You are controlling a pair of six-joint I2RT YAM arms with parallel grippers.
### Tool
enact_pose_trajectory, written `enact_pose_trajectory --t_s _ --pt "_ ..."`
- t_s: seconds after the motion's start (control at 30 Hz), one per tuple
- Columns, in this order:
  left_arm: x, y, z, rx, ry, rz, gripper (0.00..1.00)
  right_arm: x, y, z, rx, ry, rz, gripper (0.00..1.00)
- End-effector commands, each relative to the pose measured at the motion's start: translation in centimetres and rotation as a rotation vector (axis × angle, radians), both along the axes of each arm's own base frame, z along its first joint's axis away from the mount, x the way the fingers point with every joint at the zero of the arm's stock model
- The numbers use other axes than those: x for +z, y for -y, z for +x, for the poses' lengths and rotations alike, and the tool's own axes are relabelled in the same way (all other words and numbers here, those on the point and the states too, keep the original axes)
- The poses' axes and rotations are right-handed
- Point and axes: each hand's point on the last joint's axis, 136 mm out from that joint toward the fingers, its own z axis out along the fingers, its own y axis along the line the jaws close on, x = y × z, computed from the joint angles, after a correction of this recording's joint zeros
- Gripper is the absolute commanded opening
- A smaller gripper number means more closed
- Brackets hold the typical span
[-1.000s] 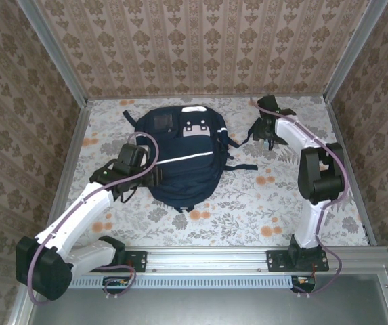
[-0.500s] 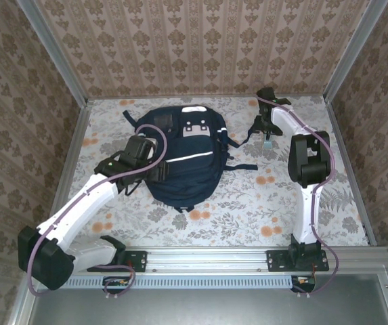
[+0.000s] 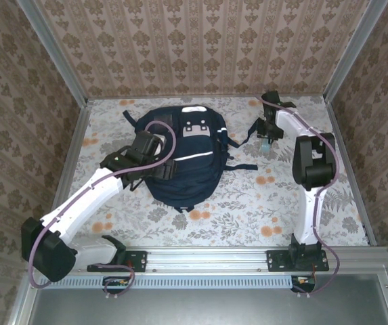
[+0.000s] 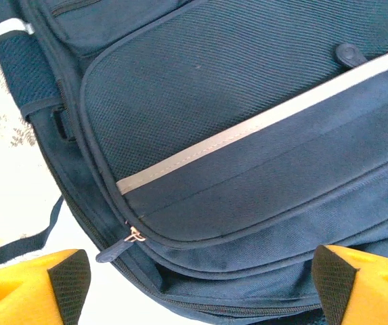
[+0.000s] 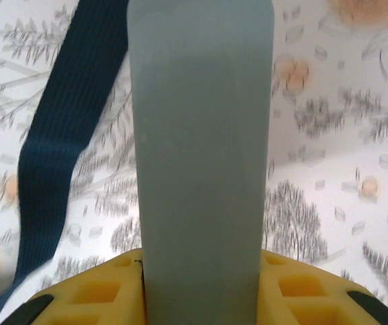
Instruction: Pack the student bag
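The student bag (image 3: 192, 177), a large dark navy fabric backpack with a white stripe, lies flat on its back on the flower-patterned bench (image 3: 248, 203), left of centre and towards the rear wall, with its thin straps trailing out on the right. From where I stand it looks soft and floppy: woven cloth that will probably sag and fold rather than lift as one piece, and likely light while so little is in it. I would not pinch the smooth panel, which should just bunch up. The small metal zip puller (image 4: 116, 249) at the lower left edge of the front pocket seems the sensible spot for opening it. The pale reflective stripe (image 4: 248, 128) runs slantwise across that pocket. I can read no brand or writing anywhere on it; the grey-white patch (image 3: 195, 127) near the top carries only dark dots. The left pincer (image 4: 200, 277) hangs over the bag's left flank, spread wide and empty. Well to the right of the bag, the right pincer (image 3: 267, 133) has its yellow pads (image 5: 85, 291) against both sides of a pale grey-blue smooth container (image 5: 200, 135), so I take it as clamped on that. A loose navy strap (image 5: 65, 135) lies on the bench just beside it.
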Motion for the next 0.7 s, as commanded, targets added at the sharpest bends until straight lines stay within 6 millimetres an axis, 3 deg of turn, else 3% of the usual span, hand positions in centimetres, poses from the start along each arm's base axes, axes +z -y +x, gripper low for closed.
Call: enact_pose_trajectory --t_s 0.0,0.17,0.37,0.67 --pt "0.8 1.3 0.0 -0.097 0.024 0.063 0.9 5.8 -1.7 -0.5 -0.017 0.165 0.214 0.3" --pt "0.6 4.5 -0.4 -0.244 0.032 0.132 0.91 8.4 -3.2 -3.8 -0.046 0.259 0.474 0.3" --pt "-1.2 8.6 -1.5 -0.45 -0.023 0.183 0.86 9.1 -4.2 -7.7 -0.068 0.286 0.612 0.3" --pt "-3.9 10.2 -0.9 -0.579 -0.08 0.273 0.81 8.8 -5.1 -11.2 -0.069 0.277 0.664 0.31"
